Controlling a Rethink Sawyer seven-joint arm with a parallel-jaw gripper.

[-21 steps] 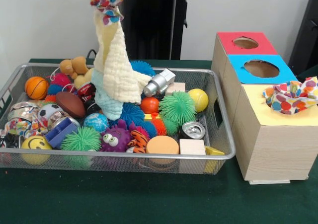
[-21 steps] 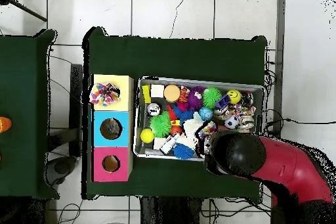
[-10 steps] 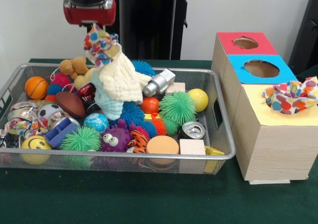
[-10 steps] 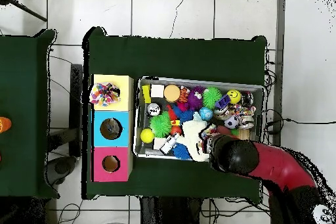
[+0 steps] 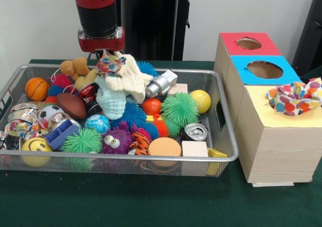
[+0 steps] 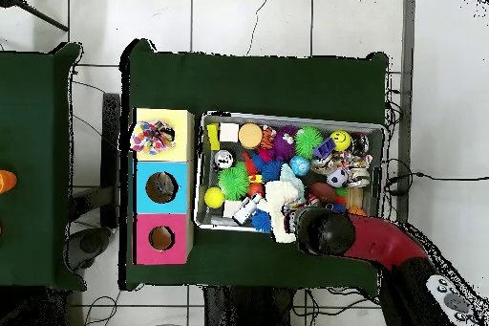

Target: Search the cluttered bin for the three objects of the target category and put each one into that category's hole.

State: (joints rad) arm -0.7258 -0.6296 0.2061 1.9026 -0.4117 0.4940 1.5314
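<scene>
Where green cloth covers the table (image 5: 151,202) before a white wall, claw (image 5: 108,53) clamping the dotted cloth (image 5: 110,65), lower than before, cream cloth (image 5: 126,78) slumped into the bin (image 5: 221,116).

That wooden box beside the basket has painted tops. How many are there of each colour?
red top: 1
blue top: 1
yellow top: 1
Total: 3
</scene>
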